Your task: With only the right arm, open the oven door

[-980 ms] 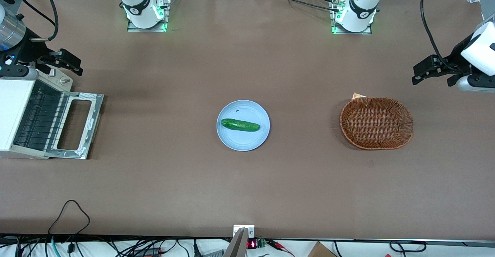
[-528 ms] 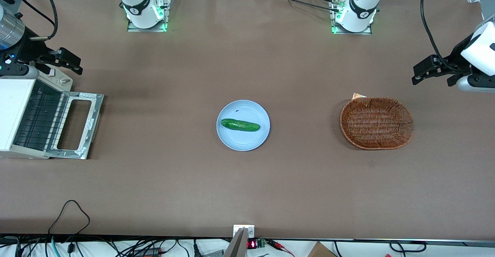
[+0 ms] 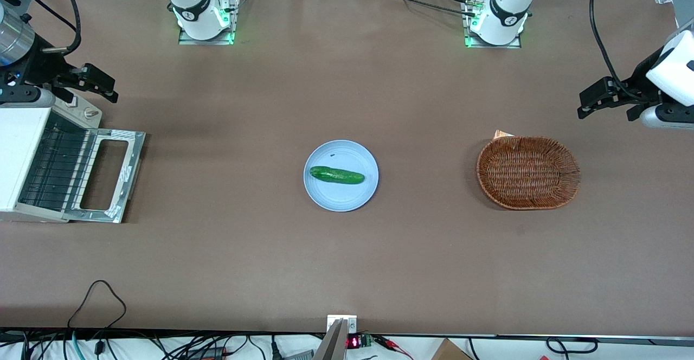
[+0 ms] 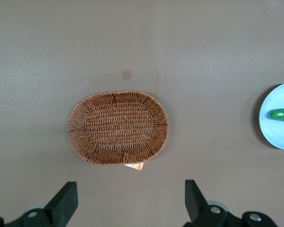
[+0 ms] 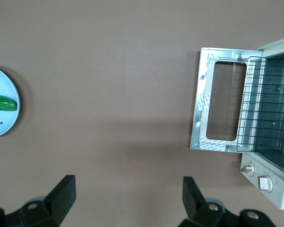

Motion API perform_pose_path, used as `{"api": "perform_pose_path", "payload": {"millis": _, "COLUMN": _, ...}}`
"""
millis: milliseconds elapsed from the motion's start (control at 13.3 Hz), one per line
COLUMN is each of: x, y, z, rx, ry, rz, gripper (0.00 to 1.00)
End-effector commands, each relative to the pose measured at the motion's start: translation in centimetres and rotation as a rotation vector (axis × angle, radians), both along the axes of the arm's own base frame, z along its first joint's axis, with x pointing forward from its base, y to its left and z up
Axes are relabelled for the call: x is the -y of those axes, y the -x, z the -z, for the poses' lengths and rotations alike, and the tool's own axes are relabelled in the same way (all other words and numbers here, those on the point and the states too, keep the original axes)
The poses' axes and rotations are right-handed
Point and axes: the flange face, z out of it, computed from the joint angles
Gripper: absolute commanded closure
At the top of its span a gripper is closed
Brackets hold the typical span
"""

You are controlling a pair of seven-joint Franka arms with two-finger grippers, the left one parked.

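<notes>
The white toaster oven (image 3: pixel 19 148) stands at the working arm's end of the table. Its silver-framed oven door (image 3: pixel 111 174) lies folded down flat on the table, showing the wire rack inside. It also shows in the right wrist view (image 5: pixel 217 107), with the oven's knobs (image 5: pixel 247 169) beside it. The right arm's black gripper (image 3: pixel 97 83) hangs open and empty above the table, farther from the front camera than the oven door and clear of it. In the right wrist view its fingers (image 5: pixel 61 194) stand wide apart over bare table.
A light blue plate (image 3: pixel 340 197) with a green cucumber (image 3: pixel 336 175) sits mid-table. A brown wicker basket (image 3: pixel 528 172) sits toward the parked arm's end. Both arm bases (image 3: pixel 203 15) stand along the table edge farthest from the front camera.
The right gripper has drifted slightly away from the front camera and upward. The oven door stays flat open.
</notes>
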Motion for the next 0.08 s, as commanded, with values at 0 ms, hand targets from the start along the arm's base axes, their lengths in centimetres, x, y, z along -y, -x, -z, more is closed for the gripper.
{"api": "perform_pose_path", "payload": {"millis": 0, "x": -0.15, "y": 0.48, "z": -0.28, "rx": -0.002, "ry": -0.017, "rz": -0.018, "gripper": 0.0}}
